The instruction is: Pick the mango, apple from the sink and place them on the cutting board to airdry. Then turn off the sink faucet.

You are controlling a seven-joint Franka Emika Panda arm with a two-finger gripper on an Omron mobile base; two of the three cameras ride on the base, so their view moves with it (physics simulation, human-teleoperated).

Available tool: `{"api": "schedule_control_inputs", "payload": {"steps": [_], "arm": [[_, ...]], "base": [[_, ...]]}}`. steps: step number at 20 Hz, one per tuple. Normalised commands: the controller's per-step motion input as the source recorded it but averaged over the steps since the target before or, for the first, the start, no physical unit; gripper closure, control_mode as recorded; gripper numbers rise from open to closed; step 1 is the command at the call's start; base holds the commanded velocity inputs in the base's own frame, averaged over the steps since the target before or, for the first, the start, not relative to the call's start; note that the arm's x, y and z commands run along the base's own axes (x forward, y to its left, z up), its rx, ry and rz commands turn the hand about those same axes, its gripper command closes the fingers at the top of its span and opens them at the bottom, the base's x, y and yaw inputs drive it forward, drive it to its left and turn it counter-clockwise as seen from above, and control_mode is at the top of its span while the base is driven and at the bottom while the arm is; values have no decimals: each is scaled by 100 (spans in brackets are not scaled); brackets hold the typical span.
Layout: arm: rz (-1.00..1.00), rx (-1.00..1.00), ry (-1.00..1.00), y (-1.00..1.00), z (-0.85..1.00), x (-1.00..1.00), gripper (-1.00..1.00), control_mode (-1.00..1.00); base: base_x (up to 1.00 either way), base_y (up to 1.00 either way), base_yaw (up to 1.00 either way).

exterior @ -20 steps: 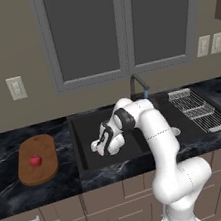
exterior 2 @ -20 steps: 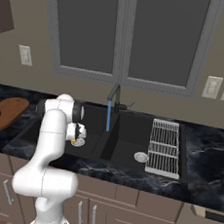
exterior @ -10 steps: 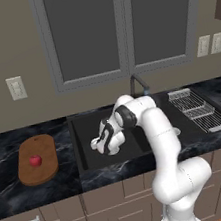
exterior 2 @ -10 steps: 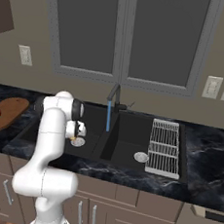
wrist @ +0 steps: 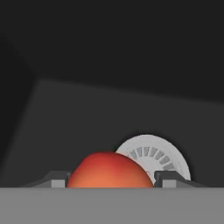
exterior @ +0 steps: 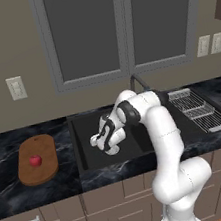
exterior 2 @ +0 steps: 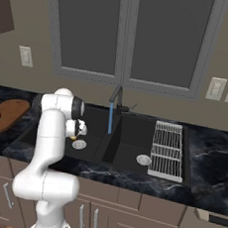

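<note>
Down in the left basin of the sink [exterior: 88,151], the gripper [wrist: 109,180] has its fingers pressed against either side of the mango [wrist: 109,170], clenched on it for the lift to the cutting board [exterior: 37,159], where the apple [exterior: 35,160] already rests. Beside the silver drain [wrist: 153,158], the mango looks round, orange below with a red blush.
</note>
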Motion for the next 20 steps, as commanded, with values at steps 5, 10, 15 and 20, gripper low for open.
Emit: {"api": "schedule_control_inputs", "payload": {"steps": [5, 10, 15, 20], "arm": [[0, 0, 0, 0, 32, -9, 100, -100], [0, 0, 0, 0, 36, -12, 100, -100], [0, 0, 0, 0, 32, -20, 100, -100], [0, 0, 0, 0, 33, -34, 100, -100]], "base": [[0, 0, 0], [0, 0, 0], [0, 0, 0], [0, 0, 0]]}}
